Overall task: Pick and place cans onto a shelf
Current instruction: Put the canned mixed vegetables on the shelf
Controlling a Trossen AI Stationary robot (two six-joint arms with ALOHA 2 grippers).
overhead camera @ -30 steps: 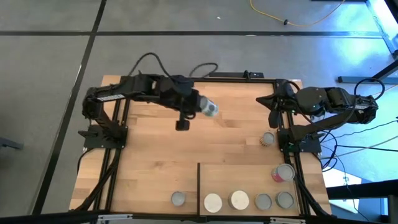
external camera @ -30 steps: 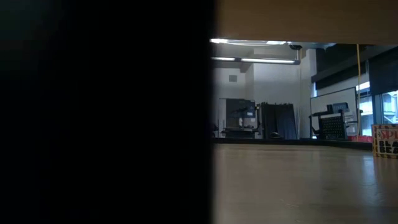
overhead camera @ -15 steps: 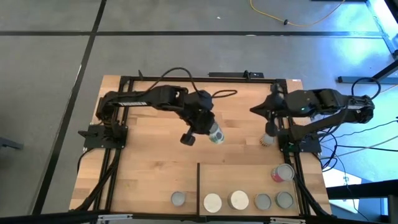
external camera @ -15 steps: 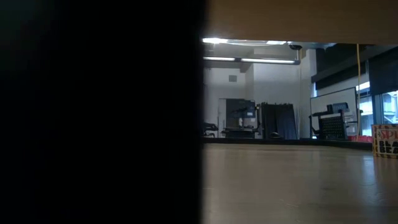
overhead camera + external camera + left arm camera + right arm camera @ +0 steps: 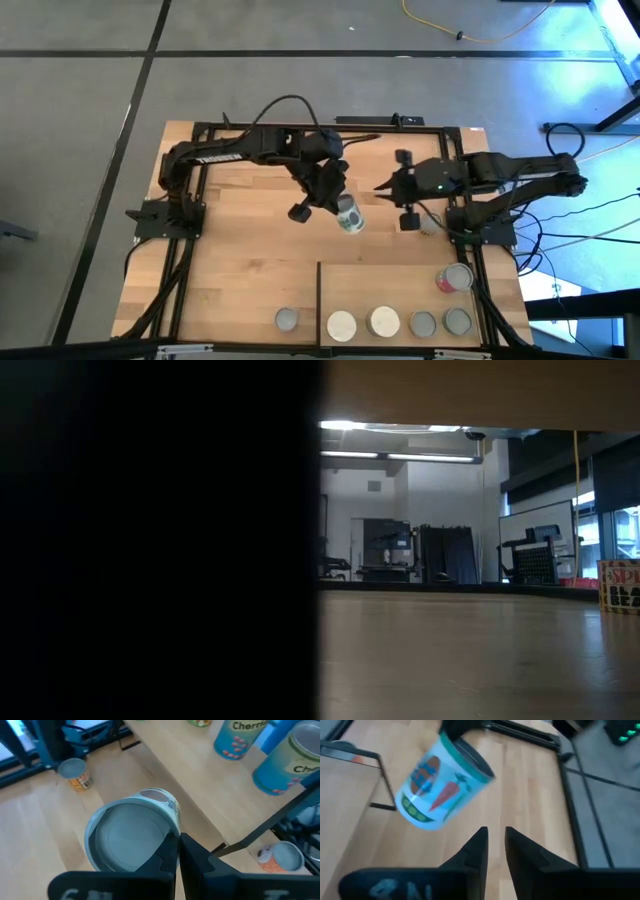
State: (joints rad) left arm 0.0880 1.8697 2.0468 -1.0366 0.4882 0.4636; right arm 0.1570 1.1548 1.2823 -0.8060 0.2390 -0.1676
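held can point(image 5: 349, 214) above table centre | right gripper point(image 5: 383, 186) just right | five cans point(image 5: 371, 322) along near edge, four on shelf point(image 5: 400, 285)

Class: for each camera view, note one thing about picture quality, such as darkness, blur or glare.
Low view: a dark mass blacks out the left half; lit room beyond. Right wrist view: the held can is motion-blurred, as is the floor. Left wrist view: that can's lid is sharp. High view: evenly lit, bluish glare on the floor at upper right.

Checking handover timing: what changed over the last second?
Left gripper carried its can from the back toward table centre, still gripped. Right gripper swung in from the right edge toward it, fingers parting. The small can and the cans on the shelf stayed put.
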